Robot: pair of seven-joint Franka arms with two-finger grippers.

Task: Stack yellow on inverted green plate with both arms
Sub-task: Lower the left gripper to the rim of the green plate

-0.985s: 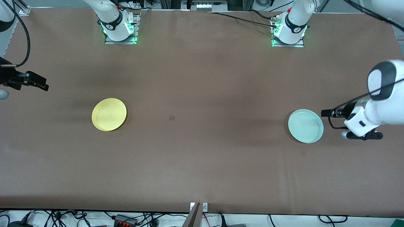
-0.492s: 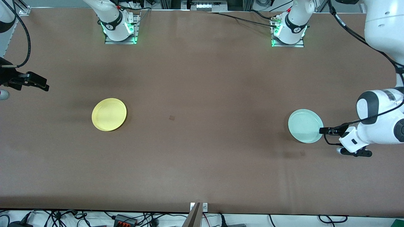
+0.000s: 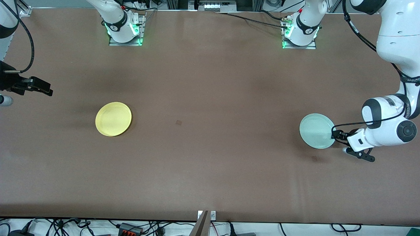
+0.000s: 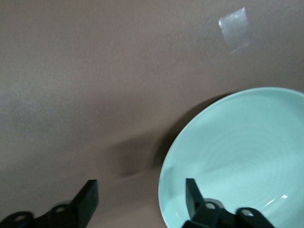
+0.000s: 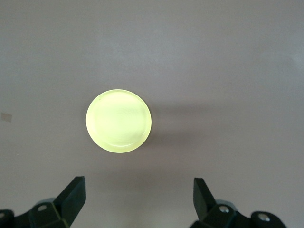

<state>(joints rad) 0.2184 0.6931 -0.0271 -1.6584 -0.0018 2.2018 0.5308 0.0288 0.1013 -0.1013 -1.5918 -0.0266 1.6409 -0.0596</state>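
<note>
The pale green plate (image 3: 315, 130) lies flat toward the left arm's end of the table, and its hollow side seems to face up (image 4: 242, 152). My left gripper (image 3: 334, 134) is low at the plate's rim on the side away from the table's middle. It stands open (image 4: 141, 197), with one finger over the plate's inside and the other over bare table, so the rim lies between them. The yellow plate (image 3: 113, 118) rests hollow side up toward the right arm's end (image 5: 118, 120). My right gripper (image 3: 48, 90) hangs open (image 5: 137, 194) over that end of the table, away from the yellow plate.
Brown cloth covers the table (image 3: 210, 170). A small dark square mark (image 3: 178, 122) lies on it between the plates. A clear tape patch (image 4: 235, 29) lies by the green plate. The arm bases (image 3: 124, 31) stand along the edge farthest from the front camera.
My left arm swung down and brought its gripper from beside the green plate onto the plate's rim. The right arm barely moved, and neither plate shifted.
</note>
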